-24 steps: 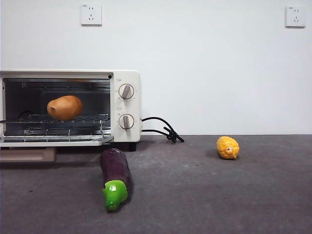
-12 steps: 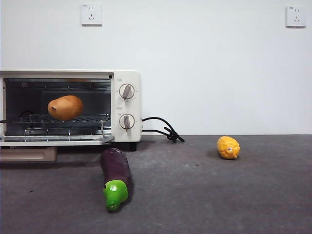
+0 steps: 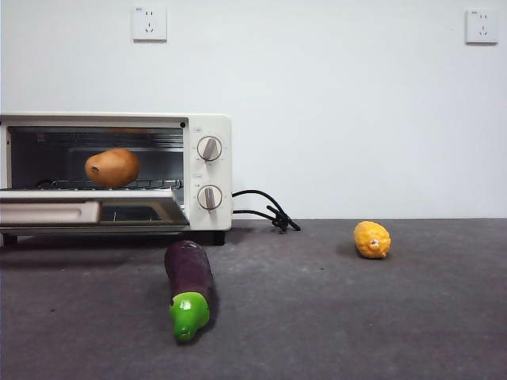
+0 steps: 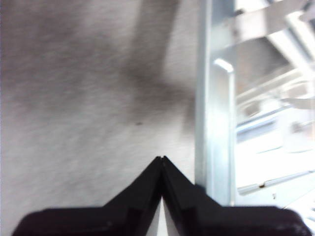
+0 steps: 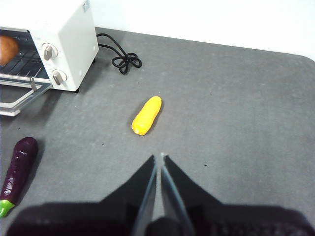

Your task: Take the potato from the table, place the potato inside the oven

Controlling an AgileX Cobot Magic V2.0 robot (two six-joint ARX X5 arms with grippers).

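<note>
Potato (image 3: 112, 168) resting on the rack inside the oven (image 3: 207, 170); the door (image 3: 87, 208), flat open half a second ago, is now partly raised, so placement appears complete and closing under way. Left gripper (image 4: 162, 160), fingers clenched and empty, beside the door's edge; right gripper (image 5: 159, 157), fingers clenched, waits above the table (image 5: 236, 113)

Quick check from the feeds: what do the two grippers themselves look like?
Left gripper and right gripper look alike: each has two matte black jaws, wide at the base and tapering to thin pointed tips. No cables, labels or markings show on either. The arms behind them are out of frame.
</note>
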